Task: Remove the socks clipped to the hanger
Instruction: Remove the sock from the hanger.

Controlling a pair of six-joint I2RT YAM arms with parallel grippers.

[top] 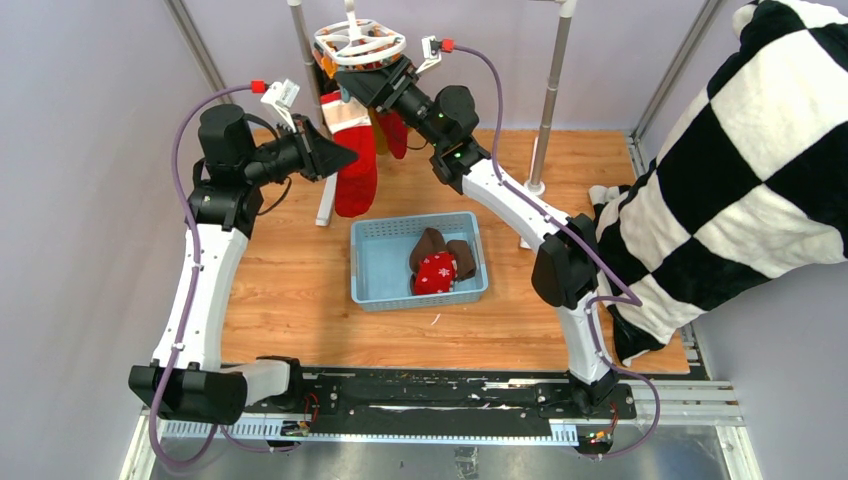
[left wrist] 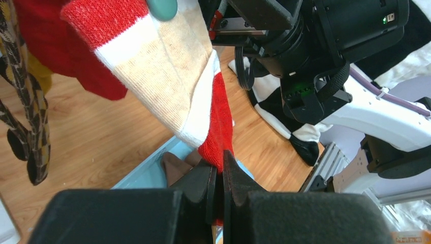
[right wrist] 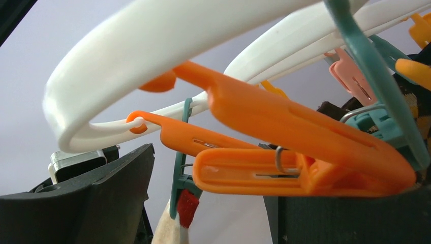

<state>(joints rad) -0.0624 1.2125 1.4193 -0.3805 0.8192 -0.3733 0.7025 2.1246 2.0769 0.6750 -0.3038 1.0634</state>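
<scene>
The white ring hanger (top: 358, 42) hangs at the back on the rail. A long red sock (top: 356, 170) with a white and cream cuff hangs from a teal peg (left wrist: 162, 7). My left gripper (top: 343, 158) is shut on the sock's red lower part (left wrist: 219, 152). Another red sock (top: 393, 132), a mustard sock (left wrist: 38, 76) and an argyle sock (left wrist: 24, 101) hang beside it. My right gripper (top: 348, 82) is open just under the rings, with an orange peg (right wrist: 284, 173) lying between its fingers (right wrist: 101, 198). A teal peg (right wrist: 179, 173) behind it grips a red cuff.
A light blue basket (top: 400, 220) on the wooden floor below holds brown socks (top: 430, 247) and a red patterned one (top: 436, 272). Grey rail posts (top: 548, 100) stand at the back. A black-and-white checkered blanket (top: 740, 150) fills the right side.
</scene>
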